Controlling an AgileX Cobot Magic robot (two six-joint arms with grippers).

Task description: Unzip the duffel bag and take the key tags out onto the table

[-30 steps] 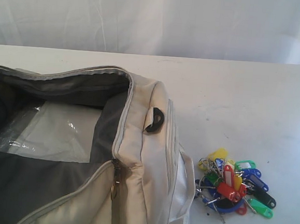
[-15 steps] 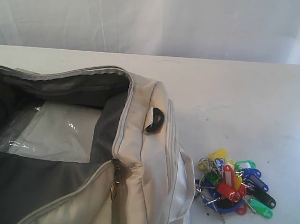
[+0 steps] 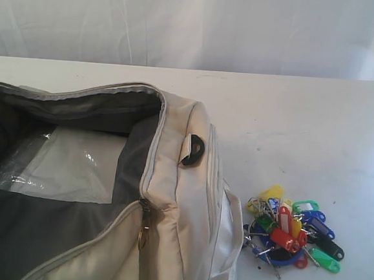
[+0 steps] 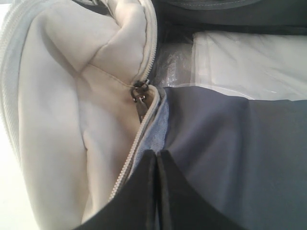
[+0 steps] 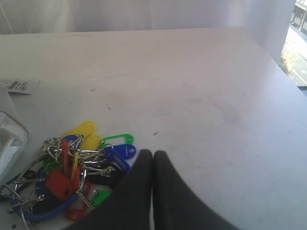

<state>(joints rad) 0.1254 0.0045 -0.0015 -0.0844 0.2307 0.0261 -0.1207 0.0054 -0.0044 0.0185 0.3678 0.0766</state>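
Note:
The cream duffel bag (image 3: 182, 198) lies unzipped at the left, its dark lining and a clear plastic sheet (image 3: 68, 163) showing inside. The bunch of coloured key tags (image 3: 293, 233) rests on the white table (image 3: 292, 122) just right of the bag. Neither arm shows in the exterior view. My left gripper (image 4: 157, 152) is shut on the bag's fabric near the zipper pull (image 4: 140, 93). The right gripper (image 5: 153, 153) is shut on nothing, above the table beside the key tags (image 5: 81, 167).
A white curtain (image 3: 196, 24) hangs behind the table's far edge. A small paper label (image 5: 19, 86) lies on the table by the bag's end. The table's right edge (image 5: 283, 67) is close by in the right wrist view.

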